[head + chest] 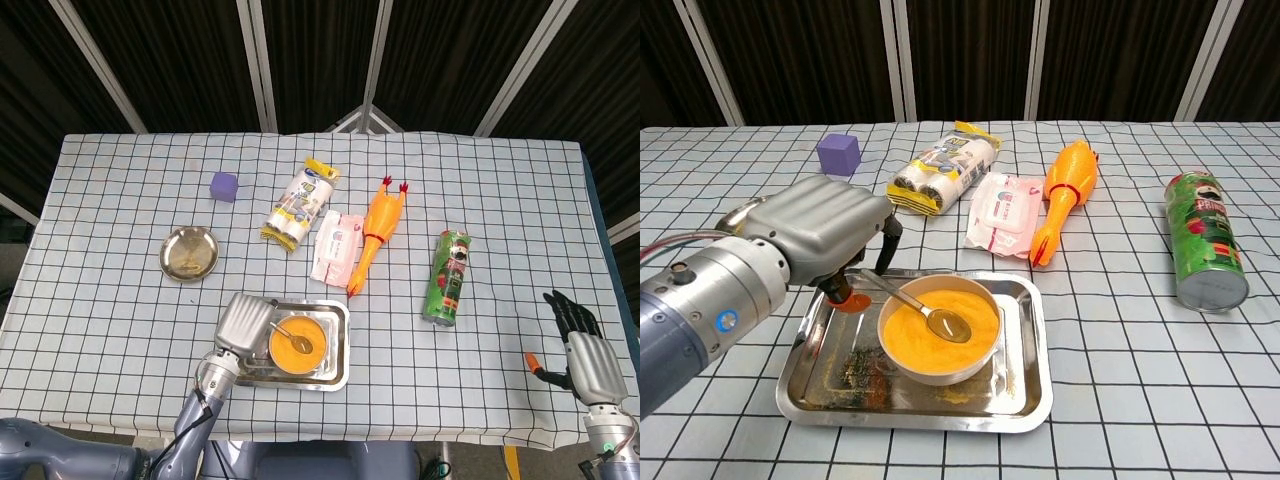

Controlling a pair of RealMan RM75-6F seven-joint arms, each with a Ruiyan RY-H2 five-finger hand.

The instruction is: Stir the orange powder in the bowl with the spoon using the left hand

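A white bowl (902, 358) of orange powder (925, 332) stands in a steel tray (1023, 398) at the near edge of the table. A metal spoon (912, 302) lies in it, its scoop on the powder and its handle pointing up-left over the rim. My left hand (820, 235) hovers over the tray's left side, fingers curled down and apart, right by the handle's end; I see no grip on it. The head view shows the same left hand (243, 320) beside the bowl (295, 342). My right hand (580, 352) hovers spread at the table's near right corner.
Behind the tray lie a wipes pack (1005, 212), a rubber chicken (1065, 195) and a pack of rolls (940, 170). A green can (1202, 250) lies on its side at the right. A purple cube (839, 152) and a small steel dish (188, 253) sit at the left.
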